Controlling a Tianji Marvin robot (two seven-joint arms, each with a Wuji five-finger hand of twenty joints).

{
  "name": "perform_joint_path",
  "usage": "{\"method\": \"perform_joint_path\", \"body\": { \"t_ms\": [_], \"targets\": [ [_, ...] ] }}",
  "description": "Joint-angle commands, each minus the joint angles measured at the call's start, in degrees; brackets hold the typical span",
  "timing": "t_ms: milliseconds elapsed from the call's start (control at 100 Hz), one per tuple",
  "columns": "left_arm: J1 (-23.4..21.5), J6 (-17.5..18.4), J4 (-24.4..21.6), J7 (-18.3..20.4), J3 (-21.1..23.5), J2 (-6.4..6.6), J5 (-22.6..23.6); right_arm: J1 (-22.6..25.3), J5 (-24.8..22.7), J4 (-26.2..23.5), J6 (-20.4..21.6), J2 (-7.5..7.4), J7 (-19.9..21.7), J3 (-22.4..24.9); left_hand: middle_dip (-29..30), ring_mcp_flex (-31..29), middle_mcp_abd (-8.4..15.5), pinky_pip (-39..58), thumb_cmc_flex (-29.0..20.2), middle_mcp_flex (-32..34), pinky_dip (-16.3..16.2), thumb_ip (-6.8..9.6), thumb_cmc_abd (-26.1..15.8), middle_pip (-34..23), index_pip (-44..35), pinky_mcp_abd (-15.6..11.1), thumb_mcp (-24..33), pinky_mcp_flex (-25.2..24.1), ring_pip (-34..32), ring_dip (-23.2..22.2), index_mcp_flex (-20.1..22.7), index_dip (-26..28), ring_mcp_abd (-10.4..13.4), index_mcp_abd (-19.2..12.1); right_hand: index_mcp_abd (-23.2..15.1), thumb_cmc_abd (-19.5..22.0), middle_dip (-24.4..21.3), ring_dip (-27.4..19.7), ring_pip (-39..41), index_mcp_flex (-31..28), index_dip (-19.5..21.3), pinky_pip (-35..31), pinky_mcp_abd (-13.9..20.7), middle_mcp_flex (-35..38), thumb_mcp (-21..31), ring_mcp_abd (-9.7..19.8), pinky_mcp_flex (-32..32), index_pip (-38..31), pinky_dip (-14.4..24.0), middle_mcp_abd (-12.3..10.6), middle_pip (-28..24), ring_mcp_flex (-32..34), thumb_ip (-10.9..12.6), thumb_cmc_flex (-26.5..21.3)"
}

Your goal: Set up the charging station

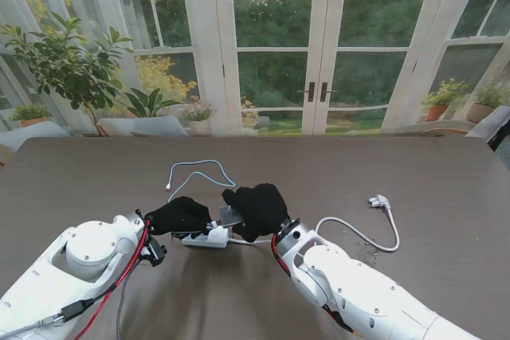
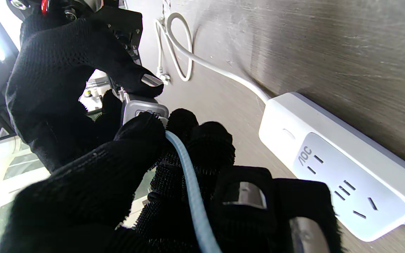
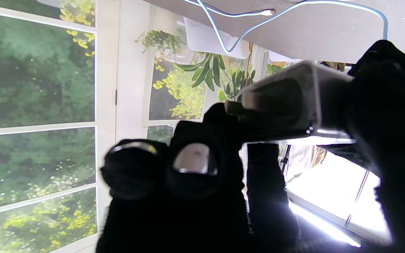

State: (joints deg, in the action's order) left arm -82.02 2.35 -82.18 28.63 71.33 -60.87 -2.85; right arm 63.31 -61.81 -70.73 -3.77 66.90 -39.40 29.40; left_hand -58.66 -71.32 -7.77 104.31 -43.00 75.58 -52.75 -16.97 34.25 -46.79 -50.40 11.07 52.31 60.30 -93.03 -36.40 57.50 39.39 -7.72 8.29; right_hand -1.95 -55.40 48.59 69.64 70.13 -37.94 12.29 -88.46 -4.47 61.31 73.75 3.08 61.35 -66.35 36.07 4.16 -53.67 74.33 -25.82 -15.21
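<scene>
Just above the white rectangular plastic power strip (image 1: pixel 209 236) at table centre, the right hand (image 1: pixel 256 209) pinches a grey boxy charger adapter (image 2: pixel 142 107) steady while the left hand (image 1: pixel 179 215), at its nine o'clock, grips the pale blue cable (image 2: pixel 188 182), apparently to plug it in.

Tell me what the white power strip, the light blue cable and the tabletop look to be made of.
The white rectangular power strip looks like moulded plastic: smooth, matte, with rounded edges. The thin light blue cable in the left hand seems rubbery or vinyl-sheathed, smooth with a soft sheen; a fine braid cannot be ruled out. The dark brown tabletop looks like wood or a wood-grain laminate: streaky grain, low gloss.
</scene>
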Motion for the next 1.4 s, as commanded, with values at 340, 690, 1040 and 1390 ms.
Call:
{"method": "perform_joint_path", "body": {
  "t_ms": [340, 690, 1040, 1390],
  "targets": [
    [0.20, 0.26, 0.44, 3.37, 0.50, 0.13, -1.19, 0.13, -0.45, -0.28, 0.42, -0.03, 1.32, -0.22, -1.21, -1.44, -5.37, 15.67, -1.03, 2.33, -0.20, 0.61, -3.27, -1.68, -1.51, -9.83, 4.19, 3.83, -8.10, -0.81, 4.26, -0.09, -1.09, -5.00, -10.53, 9.30, 0.05, -27.40, 1.84, -4.65, 3.62, -0.92, 3.59, 2.89, 9.27, -0.33, 1.33, -18.99, 0.18, -4.25, -3.83, 1.31, 4.15, -9.30],
    [0.51, 0.99, 1.33, 3.16, 0.49, -0.09, -2.13, 0.93, -0.47, -0.59, 1.03, -0.09, 0.72, -0.18, -1.60, -1.46, -5.14, 15.67, -0.37, 2.48, 0.12, 0.68, -3.34, -1.31, -1.28, -10.13, 4.61, 3.85, -7.96, -0.73, 4.72, 0.04, -0.55, -5.50, -10.59, 9.34, 0.01, -27.39, 1.84, -4.63, 3.59, -0.93, 3.60, 2.86, 9.31, 0.03, 1.32, -19.04, 0.16, -4.31, -3.90, 1.33, 4.13, -9.18],
    [0.89, 1.22, 2.12, 2.88, -0.08, -0.31, -2.84, 0.80, -0.21, -0.62, 0.63, 0.15, 0.71, -0.16, -1.73, -1.45, -5.25, 15.67, -0.39, 2.51, 0.14, 0.69, -3.34, -1.38, -1.12, -10.16, 4.68, 3.85, -7.96, -0.72, 4.86, 0.18, -0.71, -5.19, -10.57, 9.37, -0.04, -27.34, 1.94, -4.59, 3.54, -0.92, 3.80, 2.80, 9.29, -0.27, 1.30, -19.09, 0.13, -4.39, -3.93, 1.31, 4.13, -9.22],
    [1.24, 1.48, 2.58, 3.60, -0.22, -0.29, -3.66, 0.88, -0.25, -0.98, 0.16, 0.04, 1.39, 0.13, -1.78, -1.45, -5.20, 15.67, -0.21, 2.51, 0.19, 0.72, -3.35, -1.53, -1.06, -10.11, 4.75, 3.84, -7.95, -0.72, 5.07, 0.37, -0.75, -5.46, -10.59, 9.41, -0.04, -27.34, 1.97, -4.54, 3.51, -0.93, 3.80, 2.77, 9.24, -0.19, 1.30, -19.08, 0.12, -4.33, -3.95, 1.31, 4.14, -9.27]
  ]
}}
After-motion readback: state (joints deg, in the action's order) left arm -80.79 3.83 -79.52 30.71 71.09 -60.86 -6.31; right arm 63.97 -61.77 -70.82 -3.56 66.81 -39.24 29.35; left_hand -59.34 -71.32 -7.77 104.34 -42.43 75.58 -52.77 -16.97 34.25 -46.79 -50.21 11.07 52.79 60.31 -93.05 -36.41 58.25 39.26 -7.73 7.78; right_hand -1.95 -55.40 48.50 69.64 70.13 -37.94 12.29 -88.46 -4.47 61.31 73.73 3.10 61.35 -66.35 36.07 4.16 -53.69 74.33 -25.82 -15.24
